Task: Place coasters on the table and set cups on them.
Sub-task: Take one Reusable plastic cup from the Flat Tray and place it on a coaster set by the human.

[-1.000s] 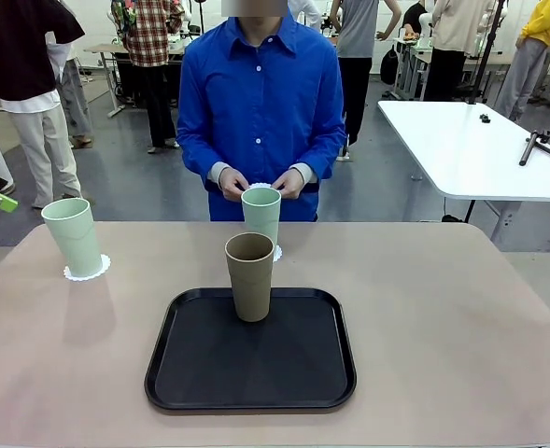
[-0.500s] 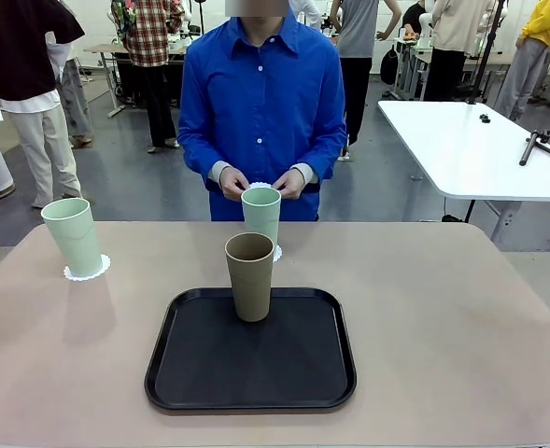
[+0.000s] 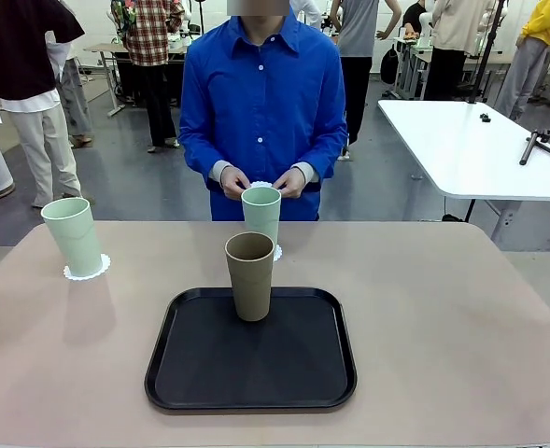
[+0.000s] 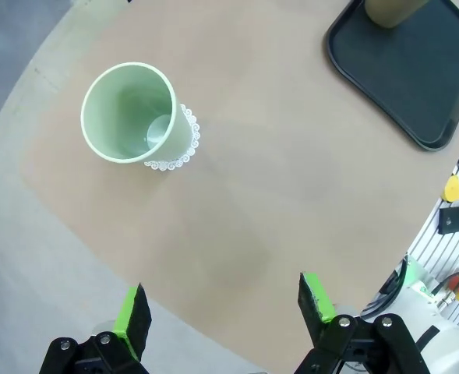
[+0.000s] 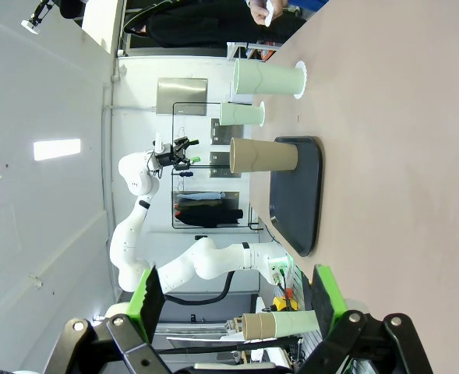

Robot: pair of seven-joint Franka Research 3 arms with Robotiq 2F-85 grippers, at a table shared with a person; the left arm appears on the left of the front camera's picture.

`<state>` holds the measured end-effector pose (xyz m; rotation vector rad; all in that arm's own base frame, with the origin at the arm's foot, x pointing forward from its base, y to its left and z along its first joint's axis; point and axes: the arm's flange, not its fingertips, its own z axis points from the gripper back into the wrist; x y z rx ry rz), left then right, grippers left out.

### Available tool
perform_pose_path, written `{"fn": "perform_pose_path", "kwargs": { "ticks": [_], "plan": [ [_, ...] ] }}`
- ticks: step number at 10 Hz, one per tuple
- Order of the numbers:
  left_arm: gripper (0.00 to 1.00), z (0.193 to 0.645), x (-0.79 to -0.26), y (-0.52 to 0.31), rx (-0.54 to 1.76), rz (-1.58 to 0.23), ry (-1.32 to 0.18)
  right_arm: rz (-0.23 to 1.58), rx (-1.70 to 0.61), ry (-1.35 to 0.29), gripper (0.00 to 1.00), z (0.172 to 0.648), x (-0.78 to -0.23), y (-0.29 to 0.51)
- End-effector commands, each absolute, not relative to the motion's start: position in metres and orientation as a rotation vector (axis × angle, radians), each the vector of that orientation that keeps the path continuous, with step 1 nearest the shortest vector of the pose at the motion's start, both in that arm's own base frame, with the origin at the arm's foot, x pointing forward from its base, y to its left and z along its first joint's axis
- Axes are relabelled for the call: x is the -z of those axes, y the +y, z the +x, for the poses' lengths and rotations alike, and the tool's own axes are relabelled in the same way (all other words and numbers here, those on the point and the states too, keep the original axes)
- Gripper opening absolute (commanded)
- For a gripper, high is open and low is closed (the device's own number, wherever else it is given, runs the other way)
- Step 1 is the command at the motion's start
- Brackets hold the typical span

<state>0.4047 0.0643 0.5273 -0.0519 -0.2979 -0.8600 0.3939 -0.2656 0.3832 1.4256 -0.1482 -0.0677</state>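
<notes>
Cups [image 3: 249, 275] clear of left gripper [image 4: 223, 296] and right gripper [image 5: 237, 284], both jaws wide apart, empty.

Your table [image 3: 443, 327]: beige-tan matte top, rounded corners. Directly on it you have three items. One: black tray [image 3: 256, 369], rounded corners, at the centre, toward the robot's edge. Two: white lacy coaster [image 3: 103, 267], far left, well apart from the tray, only its scalloped rim showing. Three: second coaster [image 3: 277, 253], far middle, just beyond the tray, a sliver of rim showing
</notes>
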Motion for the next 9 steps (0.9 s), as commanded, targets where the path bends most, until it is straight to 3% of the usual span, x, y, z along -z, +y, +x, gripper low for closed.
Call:
{"fn": "perform_pose_path", "kwargs": {
  "ticks": [1, 6, 7, 9],
  "plan": [
    [1.0, 0.407, -0.527, 0.062, 0.841, -0.03, -0.297, 1.423, 0.077, -0.143, 1.0, 0.394, -0.384, -0.267],
    [1.0, 0.405, -0.527, 0.064, 0.861, -0.053, -0.301, 1.423, 0.077, -0.143, 1.0, 0.394, -0.384, -0.267],
    [1.0, 0.374, -0.521, 0.078, 0.679, -0.23, -0.373, 1.423, 0.077, -0.143, 1.0, 0.394, -0.384, -0.267],
    [1.0, 0.361, -0.514, 0.114, 0.466, -0.629, -0.343, 1.423, 0.077, -0.143, 1.0, 0.394, -0.384, -0.267]
  ]
}}
